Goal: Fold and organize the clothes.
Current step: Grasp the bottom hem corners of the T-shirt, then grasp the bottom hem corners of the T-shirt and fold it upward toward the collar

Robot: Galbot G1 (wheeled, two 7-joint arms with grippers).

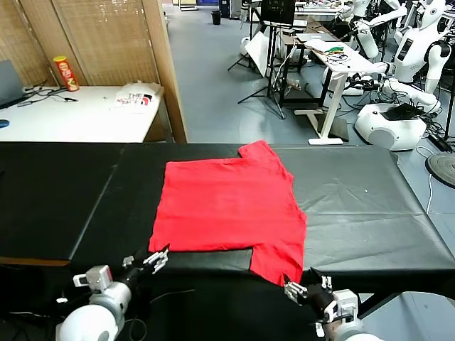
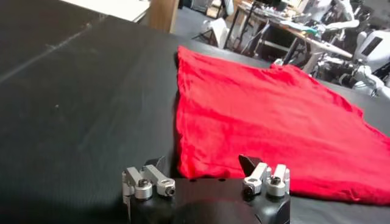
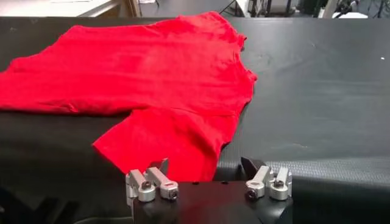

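Note:
The clothes are one bright red T-shirt (image 1: pixel 227 206), spread flat and plain side up in the middle of the black table (image 1: pixel 370 206). One sleeve (image 1: pixel 274 263) droops over the table's front edge and the other points to the far edge. My left gripper (image 1: pixel 159 258) is open at the front edge, just short of the shirt's near left corner (image 2: pixel 189 164). In its wrist view the left gripper (image 2: pixel 203 162) holds nothing. My right gripper (image 1: pixel 301 290) is open just below the hanging sleeve (image 3: pixel 164 143). Nothing lies between the fingers of the right gripper (image 3: pixel 204 163).
A white desk (image 1: pixel 78 117) with a red can (image 1: pixel 66 73) and papers stands behind the table on the left, beside a wooden screen (image 1: pixel 163 64). Other robots (image 1: pixel 398 106), a desk and a tripod stand at the back right. Bare black cloth lies either side of the shirt.

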